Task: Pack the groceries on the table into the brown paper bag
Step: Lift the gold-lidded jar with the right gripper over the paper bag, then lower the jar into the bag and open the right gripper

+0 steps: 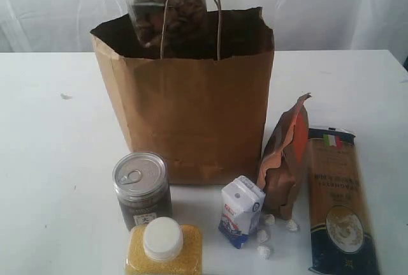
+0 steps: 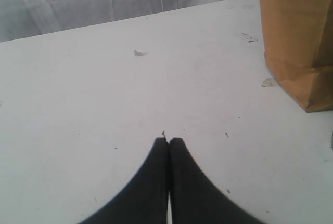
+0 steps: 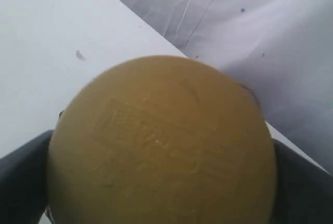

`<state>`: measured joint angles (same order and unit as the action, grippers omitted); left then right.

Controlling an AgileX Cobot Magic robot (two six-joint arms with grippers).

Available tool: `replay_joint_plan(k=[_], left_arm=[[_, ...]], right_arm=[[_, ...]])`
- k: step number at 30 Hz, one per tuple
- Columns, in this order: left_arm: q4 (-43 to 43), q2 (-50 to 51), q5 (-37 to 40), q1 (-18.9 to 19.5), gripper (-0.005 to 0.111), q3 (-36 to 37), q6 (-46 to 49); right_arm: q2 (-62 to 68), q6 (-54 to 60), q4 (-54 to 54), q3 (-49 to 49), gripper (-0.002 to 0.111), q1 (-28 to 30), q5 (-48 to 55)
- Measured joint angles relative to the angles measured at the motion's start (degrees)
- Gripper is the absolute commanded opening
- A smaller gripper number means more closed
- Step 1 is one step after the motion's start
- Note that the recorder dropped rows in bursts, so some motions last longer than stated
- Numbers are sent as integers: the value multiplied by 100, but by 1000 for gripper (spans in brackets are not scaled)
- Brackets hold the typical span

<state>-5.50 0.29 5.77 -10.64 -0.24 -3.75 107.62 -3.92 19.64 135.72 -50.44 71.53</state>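
Observation:
The clear jar [image 1: 167, 13], full of brown pieces, hangs in the mouth of the brown paper bag [image 1: 191, 115], its top cut off by the frame edge. In the right wrist view its gold lid [image 3: 161, 130] fills the frame, and my right gripper [image 3: 161, 187] is shut on it, with a finger on each side. My left gripper [image 2: 169, 141] is shut and empty over the table [image 2: 104, 104], beside the bag [image 2: 296, 31]. In front of the bag stand the dark can [image 1: 141, 189], yellow bottle [image 1: 164, 249], carton [image 1: 241, 211], pouch [image 1: 287, 154] and spaghetti pack [image 1: 338, 205].
Small white crumpled bits [image 1: 264, 240] lie by the carton. The bag's cord handle stands up across its mouth, in front of the jar. A white curtain hangs behind the table [image 1: 51, 160]. Neither arm shows in the exterior view.

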Motion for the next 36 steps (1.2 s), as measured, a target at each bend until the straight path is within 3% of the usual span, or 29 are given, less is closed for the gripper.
replay_joint_plan(k=[16,27,36], left_arm=[[0,0,0,0,0,0,0],[0,0,0,0,0,0,0],[0,0,0,0,0,0,0]], right_arm=[[253,-392,-14,-794,0,53,-11],[233,-588,-886,-1656,0,895,-30],[401,-456,-1161,-1989,0,1076,-78]])
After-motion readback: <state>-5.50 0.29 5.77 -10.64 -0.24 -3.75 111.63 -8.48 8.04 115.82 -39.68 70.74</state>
